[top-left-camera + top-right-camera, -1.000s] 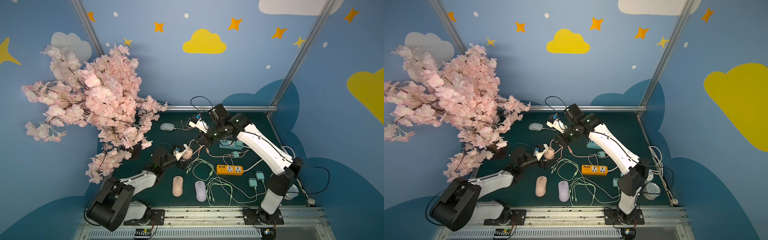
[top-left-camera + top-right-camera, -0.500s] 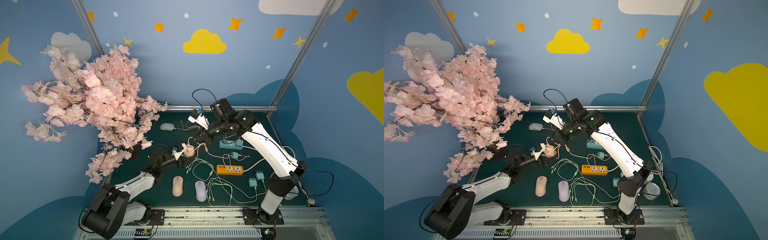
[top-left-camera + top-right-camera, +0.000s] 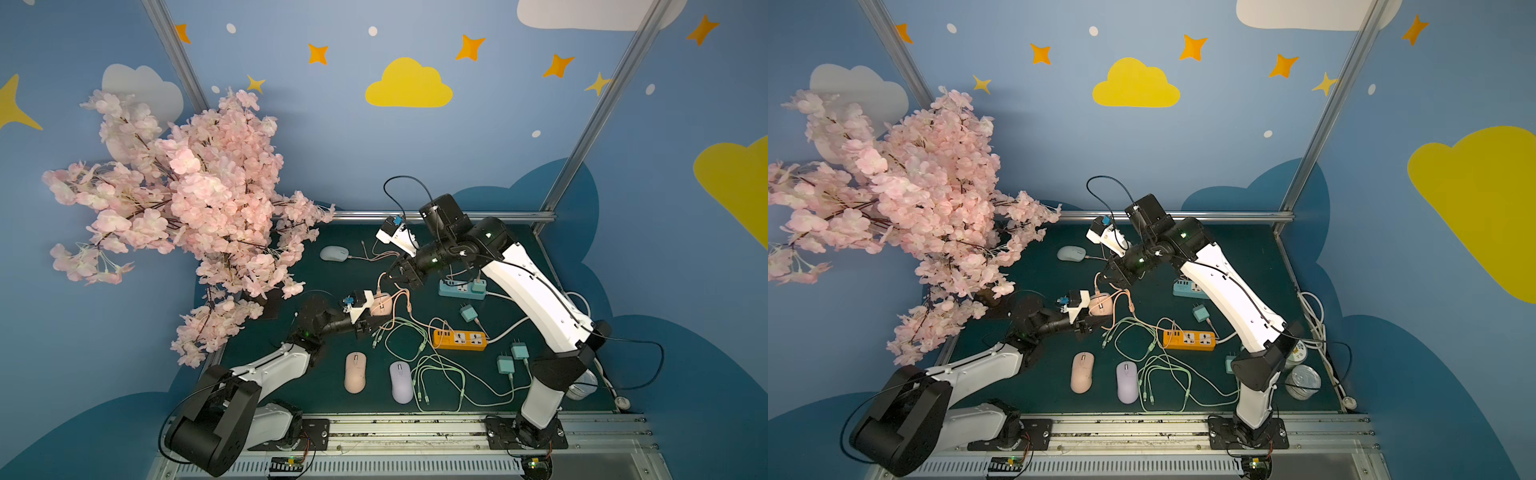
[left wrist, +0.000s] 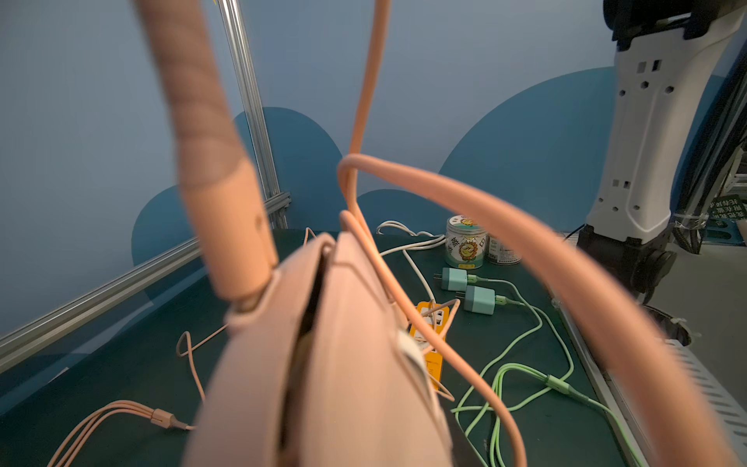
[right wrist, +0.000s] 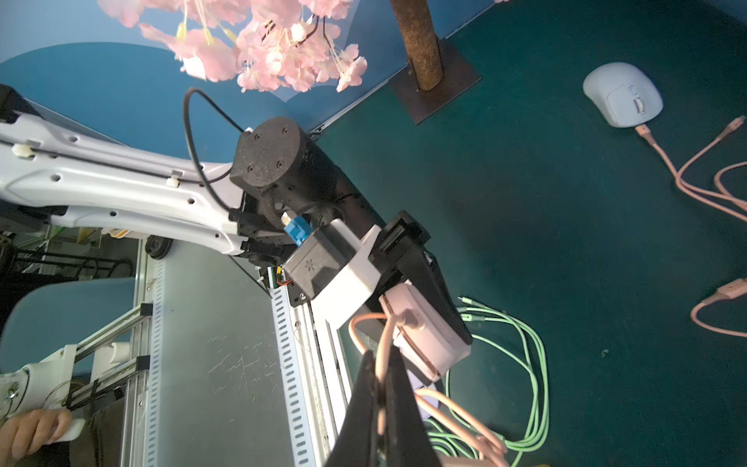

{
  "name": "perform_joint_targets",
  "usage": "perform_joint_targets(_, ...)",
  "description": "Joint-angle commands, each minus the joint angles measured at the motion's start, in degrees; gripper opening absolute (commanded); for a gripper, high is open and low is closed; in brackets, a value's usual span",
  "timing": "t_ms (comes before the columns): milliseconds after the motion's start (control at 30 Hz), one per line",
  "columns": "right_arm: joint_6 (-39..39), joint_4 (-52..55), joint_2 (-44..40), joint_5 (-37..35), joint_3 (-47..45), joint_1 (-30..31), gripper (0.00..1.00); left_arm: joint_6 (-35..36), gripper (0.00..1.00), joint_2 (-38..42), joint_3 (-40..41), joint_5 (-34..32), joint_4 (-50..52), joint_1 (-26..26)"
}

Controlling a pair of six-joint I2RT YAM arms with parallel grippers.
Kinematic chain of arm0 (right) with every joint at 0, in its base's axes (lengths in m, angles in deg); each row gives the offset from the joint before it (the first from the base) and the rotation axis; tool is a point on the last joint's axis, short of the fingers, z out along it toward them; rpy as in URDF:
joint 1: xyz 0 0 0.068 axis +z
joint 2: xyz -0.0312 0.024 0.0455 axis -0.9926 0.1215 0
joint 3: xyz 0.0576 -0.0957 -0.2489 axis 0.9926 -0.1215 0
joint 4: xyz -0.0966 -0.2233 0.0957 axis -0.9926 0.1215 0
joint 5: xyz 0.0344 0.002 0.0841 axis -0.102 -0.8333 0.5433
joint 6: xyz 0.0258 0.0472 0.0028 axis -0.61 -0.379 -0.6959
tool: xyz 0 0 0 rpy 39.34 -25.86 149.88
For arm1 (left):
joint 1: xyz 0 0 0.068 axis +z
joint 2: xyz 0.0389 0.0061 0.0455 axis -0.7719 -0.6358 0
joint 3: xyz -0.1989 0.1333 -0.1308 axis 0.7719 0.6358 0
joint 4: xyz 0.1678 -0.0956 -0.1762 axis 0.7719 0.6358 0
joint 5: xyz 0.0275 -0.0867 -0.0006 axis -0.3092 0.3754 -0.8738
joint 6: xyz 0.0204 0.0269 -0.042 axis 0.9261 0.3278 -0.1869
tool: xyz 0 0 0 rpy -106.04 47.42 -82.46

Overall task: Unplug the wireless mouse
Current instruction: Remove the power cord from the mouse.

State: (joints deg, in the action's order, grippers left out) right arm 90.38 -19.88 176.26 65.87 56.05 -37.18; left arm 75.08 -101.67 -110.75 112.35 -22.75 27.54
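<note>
A pink wireless mouse point(image 3: 381, 306) point(image 3: 1100, 304) sits between the fingers of my left gripper point(image 3: 377, 311), which is shut on its sides; it fills the left wrist view point(image 4: 343, 364). A pink cable point(image 3: 401, 295) is plugged into the mouse's front end, the plug point(image 4: 238, 226) point(image 5: 406, 317) still seated. Just behind and above the mouse, my right gripper point(image 3: 392, 276) point(image 5: 380, 364) is shut on that cable a short way from the plug. The cable loops on toward the orange power strip point(image 3: 459, 340).
A second pink mouse point(image 3: 355, 372) and a lilac mouse point(image 3: 401, 382) lie near the front edge, a grey mouse point(image 3: 334, 253) at the back. Green cables point(image 3: 440, 374), teal chargers point(image 3: 512, 357), a blue power strip point(image 3: 461, 288) and the cherry tree point(image 3: 187, 199) surround the work area.
My left gripper's jaws have narrowed onto the pink mouse. The right arm has raised its wrist and shifted slightly left, still holding the cable.
</note>
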Motion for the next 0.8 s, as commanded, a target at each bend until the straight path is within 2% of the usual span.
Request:
perform_joint_targets(0, -1.21, 1.68, 7.07, -1.91, 17.44, -0.65, 0.00, 3.20, 0.25, -0.48, -0.93, -0.55, 5.87, -0.92)
perform_joint_targets(33, -1.53, 4.00, 10.61, -1.65, 27.34, -0.43, 0.00, 3.48, 0.22, -1.10, -1.01, -0.65, 6.65, -0.92)
perform_joint_targets(100, -3.08, 3.44, 13.65, -1.91, 37.82, -0.32, 0.00, 3.63, 0.20, -2.14, -0.57, -0.98, 6.75, -0.86)
perform_joint_targets(167, -4.37, -3.21, 10.18, -3.41, 33.39, -0.44, 0.00, 3.87, 0.18, -2.56, -0.11, -1.14, 6.71, -0.83)
perform_joint_targets(300, -4.90, -17.42, -0.47, -6.74, 15.12, -1.14, 0.00, 4.62, 0.17, -2.56, -0.19, -2.74, 9.40, -0.76)
perform_joint_targets(400, -4.28, -15.82, -1.64, -8.02, 15.27, -1.81, 0.00, 3.43, 0.16, -3.69, -0.83, -5.80, 10.74, -0.35)
perform_joint_targets(633, -2.16, -15.14, -6.21, -12.31, 12.96, -3.70, 0.00, 2.73, 0.13, -5.60, -1.63, -5.97, 11.55, 0.92)
perform_joint_targets(767, -3.03, -14.43, -5.94, -11.05, 14.09, -7.07, 0.00, 4.38, 0.12, -4.96, -2.02, -5.02, 13.62, 0.79)
